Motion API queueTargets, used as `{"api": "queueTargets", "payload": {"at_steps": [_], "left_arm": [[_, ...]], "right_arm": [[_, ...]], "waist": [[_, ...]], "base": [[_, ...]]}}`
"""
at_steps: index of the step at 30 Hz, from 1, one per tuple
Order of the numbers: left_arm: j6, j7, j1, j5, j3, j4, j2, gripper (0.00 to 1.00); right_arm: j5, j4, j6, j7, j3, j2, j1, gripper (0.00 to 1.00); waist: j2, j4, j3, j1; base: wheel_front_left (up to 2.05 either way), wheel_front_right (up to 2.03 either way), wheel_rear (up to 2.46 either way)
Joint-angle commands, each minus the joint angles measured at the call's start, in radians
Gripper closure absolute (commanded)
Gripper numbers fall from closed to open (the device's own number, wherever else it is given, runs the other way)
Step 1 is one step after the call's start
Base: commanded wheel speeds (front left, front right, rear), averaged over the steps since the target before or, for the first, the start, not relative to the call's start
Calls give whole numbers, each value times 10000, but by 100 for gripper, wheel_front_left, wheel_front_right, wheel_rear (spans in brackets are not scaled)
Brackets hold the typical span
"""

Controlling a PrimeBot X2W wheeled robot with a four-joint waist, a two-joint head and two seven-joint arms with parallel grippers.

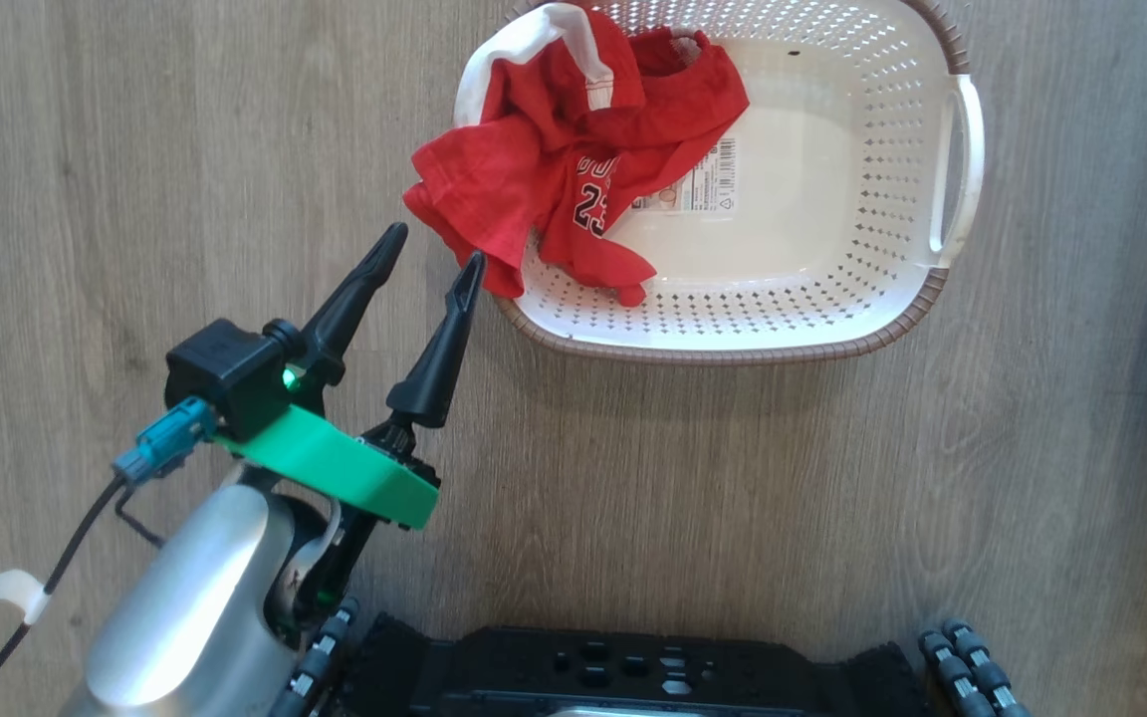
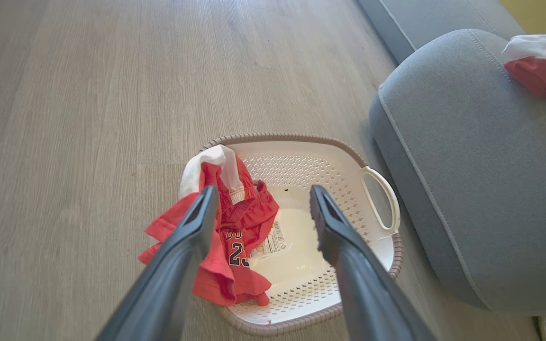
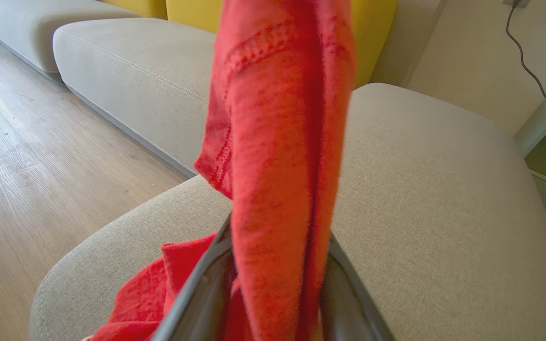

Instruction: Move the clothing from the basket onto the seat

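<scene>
My left pincer [image 1: 436, 245] is wide open and holds nothing. It hangs over the wooden floor [image 1: 135, 149] just beside the basket [image 1: 832, 299], its two fingers pointing at the near left corner. A red jersey [image 1: 573, 139] with white trim and a "23" print lies crumpled in that corner. Part of it spills over the brown rim, and one of my fingertips is right at the hanging hem, though I cannot tell whether it touches. The rest of the basket floor is bare apart from a label. In the left wrist view the grey seat [image 2: 467, 166] stands just beside the basket, and a red and white bundle [image 2: 543, 76] lies on top of it. My right pincer [image 3: 277, 265] is over the seat [image 3: 420, 189]. A thick fold of red cloth [image 3: 277, 118] runs between its fingers, with more of it lying on the cushion. The cloth hides the tips, so I cannot tell whether the jaws are clamped on it.
</scene>
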Motion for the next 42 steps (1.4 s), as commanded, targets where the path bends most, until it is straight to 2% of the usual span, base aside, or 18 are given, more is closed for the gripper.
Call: {"api": "queueTargets", "payload": {"at_steps": [1,7,12,20,24,25,29,38,41,42], "left_arm": [[38,27,176,-22,387,-282,342,0],[128,34,119,-77,462,-307,365,0],[169,5,75,-141,533,-203,298,0],[270,-41,293,-240,615,225,205,0],[388,-63,554,-387,681,608,45,0],[461,-75,732,-458,720,785,-48,0],[652,-95,1164,-605,858,1156,-173,0],[1018,-111,2050,-927,1210,1846,-127,0],[1079,-114,2205,-919,1270,1910,-57,0],[1141,-121,2361,-855,1356,1964,30,0]], "right_arm": [[-39,-300,69,-48,83,-314,173,0],[-139,6,69,50,603,-716,769,0],[-5,371,69,-109,1461,-1186,1480,0],[1520,273,69,-1008,3581,-1214,2808,0],[2489,32,69,-1685,4649,-959,3578,0],[2972,-70,69,-2055,5186,-792,4046,0],[3528,-191,69,-2693,6303,-495,5244,0],[4153,-311,69,-4359,8209,1084,8193,0],[4116,-333,69,-4743,8515,1266,8790,0],[4042,-368,69,-5175,8547,1505,9250,0]], "waist": [[0,-20,-18,0],[0,-136,-184,0],[0,-374,-564,0],[0,-944,-1959,0],[0,-979,-3029,0],[0,-916,-3572,0],[0,-699,-4612,0],[0,-211,-6243,0],[0,-131,-6409,0],[0,-85,-6553,0]], "base": [[0,0,0],[0,0,0],[0,0,0],[0,0,0],[0,0,0],[0,0,0],[0,0,0],[0,0,0],[0,0,0],[0,0,0]]}}
